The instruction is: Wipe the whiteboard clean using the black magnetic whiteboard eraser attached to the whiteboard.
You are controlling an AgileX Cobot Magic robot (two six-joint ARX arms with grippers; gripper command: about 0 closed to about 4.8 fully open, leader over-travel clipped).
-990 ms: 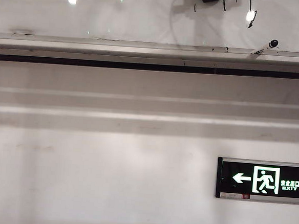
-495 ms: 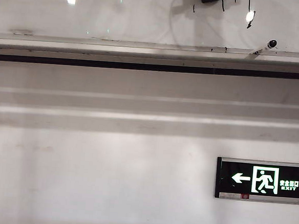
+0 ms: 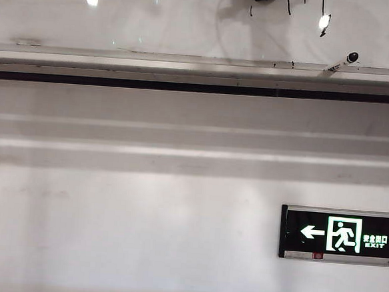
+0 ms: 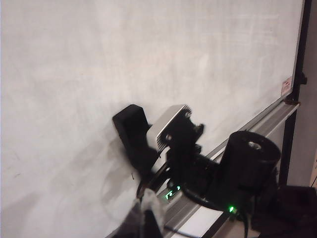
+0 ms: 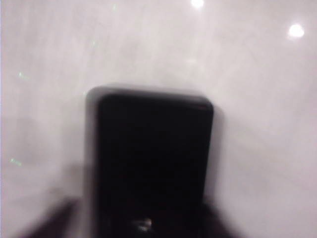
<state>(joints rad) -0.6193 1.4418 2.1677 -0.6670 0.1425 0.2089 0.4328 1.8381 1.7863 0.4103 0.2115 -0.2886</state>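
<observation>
While lying flat against the whiteboard (image 3: 156,23), black eraser (image 5: 153,163) close in front of the right gripper (image 4: 142,151), above the grey tray rail (image 3: 186,68) and just beside thin black marker strokes (image 3: 288,2). Spread or pinching the block: cannot tell through the blur. Left gripper (image 4: 145,220) pressed together, hanging near the rail, apart from the eraser. Capped marker (image 3: 342,61) resting on the rail; lit exit sign (image 3: 340,235) well below the rail.
</observation>
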